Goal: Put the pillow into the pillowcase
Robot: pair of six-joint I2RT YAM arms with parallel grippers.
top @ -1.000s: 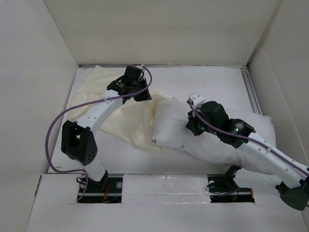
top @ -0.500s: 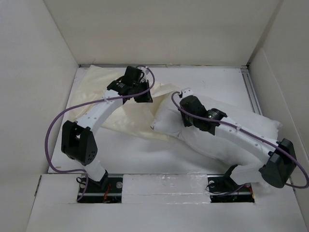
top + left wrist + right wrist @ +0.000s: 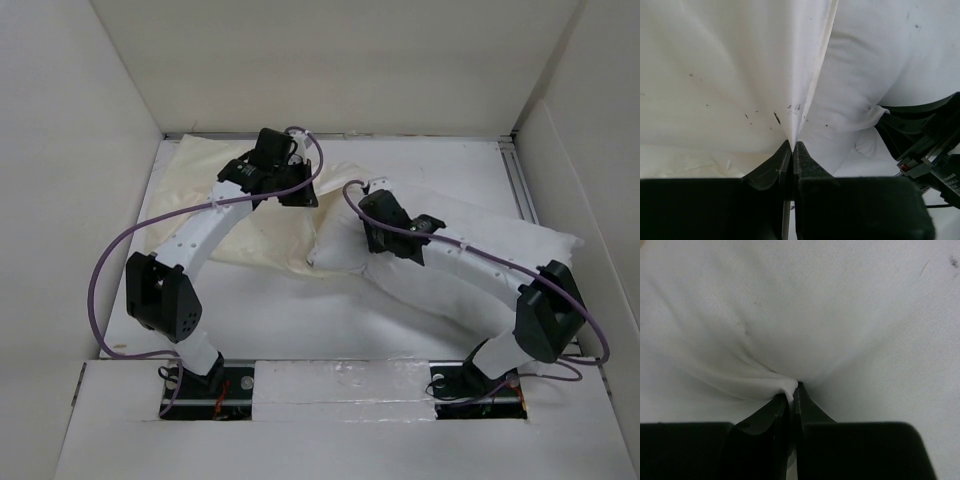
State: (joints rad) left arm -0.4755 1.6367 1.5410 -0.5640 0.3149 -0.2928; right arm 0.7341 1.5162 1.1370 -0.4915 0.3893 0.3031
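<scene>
**Now both grippers pinch fabric**

On the bench (image 3: pixel 270 320) the pillowcase (image 3: pixel 262 240) lies wrinkled in the upper left of the top view. It reaches from the back corner to the middle. The pillow (image 3: pixel 470 215) lies across the right half, from the right edge down to the middle, and its left end meets the pillowcase there. Whether this end is already inside the opening, I cannot tell.

The left gripper (image 3: pixel 298 195) is at the right edge of the pillowcase. In its wrist view the left gripper (image 3: pixel 791 145) has the jaws together on a thin fold of the pillowcase (image 3: pixel 725 75), which rises straight from the tips. A corner of the pillow (image 3: pixel 860 90) is just beside this fold, on the right.

The right gripper (image 3: pixel 372 240) sits on the left part of the pillow. In its wrist view the right gripper (image 3: pixel 794 389) has the jaws almost together, with a small bunch of the pillow (image 3: pixel 805 305) cloth between the tips.
</scene>
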